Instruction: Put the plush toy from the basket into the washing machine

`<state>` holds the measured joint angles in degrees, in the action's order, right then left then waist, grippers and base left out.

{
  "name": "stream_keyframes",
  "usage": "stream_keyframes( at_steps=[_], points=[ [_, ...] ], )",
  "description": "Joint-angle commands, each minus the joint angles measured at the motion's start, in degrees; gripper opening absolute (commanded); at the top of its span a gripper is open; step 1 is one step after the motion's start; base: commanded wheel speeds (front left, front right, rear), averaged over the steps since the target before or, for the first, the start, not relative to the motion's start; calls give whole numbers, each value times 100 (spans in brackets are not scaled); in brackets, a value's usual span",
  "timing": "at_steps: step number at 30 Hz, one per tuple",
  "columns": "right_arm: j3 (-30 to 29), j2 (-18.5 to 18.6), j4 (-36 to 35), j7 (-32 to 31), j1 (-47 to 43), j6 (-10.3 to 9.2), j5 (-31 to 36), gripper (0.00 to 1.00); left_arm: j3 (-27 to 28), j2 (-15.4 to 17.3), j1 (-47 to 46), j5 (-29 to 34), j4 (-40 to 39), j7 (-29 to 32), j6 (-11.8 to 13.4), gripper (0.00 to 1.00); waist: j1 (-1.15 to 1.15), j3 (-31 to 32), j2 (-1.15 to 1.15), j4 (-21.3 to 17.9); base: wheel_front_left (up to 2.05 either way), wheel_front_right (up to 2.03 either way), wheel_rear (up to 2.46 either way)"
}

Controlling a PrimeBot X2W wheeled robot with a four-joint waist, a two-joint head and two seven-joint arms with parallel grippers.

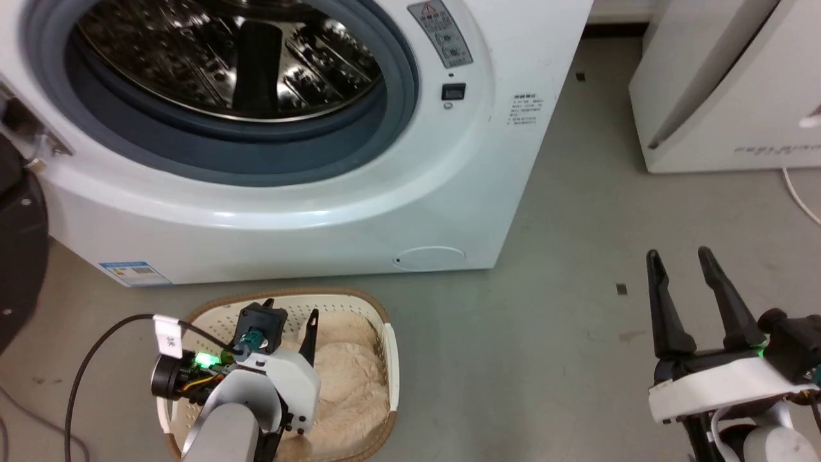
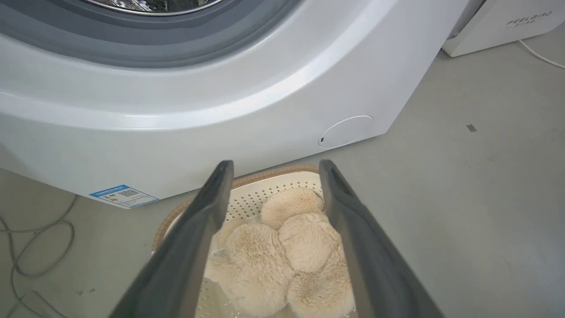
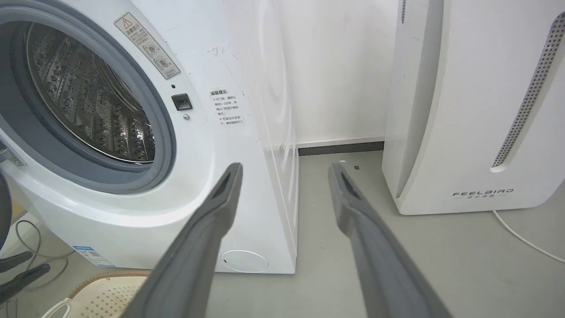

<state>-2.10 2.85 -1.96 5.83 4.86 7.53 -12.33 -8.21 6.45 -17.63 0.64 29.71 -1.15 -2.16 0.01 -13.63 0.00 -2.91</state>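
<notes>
The fluffy cream plush toy (image 2: 282, 247) lies in the perforated basket (image 1: 333, 307) on the floor in front of the washing machine (image 1: 308, 192). The washer's porthole is open, showing the steel drum (image 1: 224, 58). My left gripper (image 2: 271, 170) hangs open just above the toy (image 1: 349, 378), fingers spread and nothing between them. In the head view the left gripper (image 1: 292, 311) is over the basket's left half. My right gripper (image 1: 680, 256) stands open over bare floor at the right, well apart from the basket. The basket's corner (image 3: 106, 291) appears at the lower left of the right wrist view.
A white FEELBIRD appliance (image 3: 476, 110) stands to the right of the washer, a white cord (image 1: 798, 196) trailing from it. The washer's dark door (image 1: 19, 244) swings out at the far left. Grey cables (image 2: 31, 247) lie on the floor left of the basket.
</notes>
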Motion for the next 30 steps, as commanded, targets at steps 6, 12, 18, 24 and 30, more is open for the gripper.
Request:
stream_keyframes(
  at_steps=[6,12,18,24,30],
  points=[
    [-27,1,-88,128,282,-1,-232,100,-280,214,-461,153,512,191,-77,100,-1,-463,0,-146,0,0,0],
    [-40,1,-127,188,408,-2,-348,100,-524,365,-742,284,819,358,-120,100,-1,-802,0,-212,0,0,0],
    [-40,1,-183,260,571,-2,-487,100,-841,549,-1089,448,1182,610,-170,100,-1,-1238,0,-293,0,0,0],
    [-53,2,-246,332,718,-2,-655,100,-1094,759,-1386,520,1539,917,-218,100,-1,-1665,0,-405,0,0,0],
    [-88,2,-299,403,859,-2,-805,100,-1308,888,-1731,524,1895,1115,-261,100,-1,-2082,0,-469,0,0,0]
  ],
)
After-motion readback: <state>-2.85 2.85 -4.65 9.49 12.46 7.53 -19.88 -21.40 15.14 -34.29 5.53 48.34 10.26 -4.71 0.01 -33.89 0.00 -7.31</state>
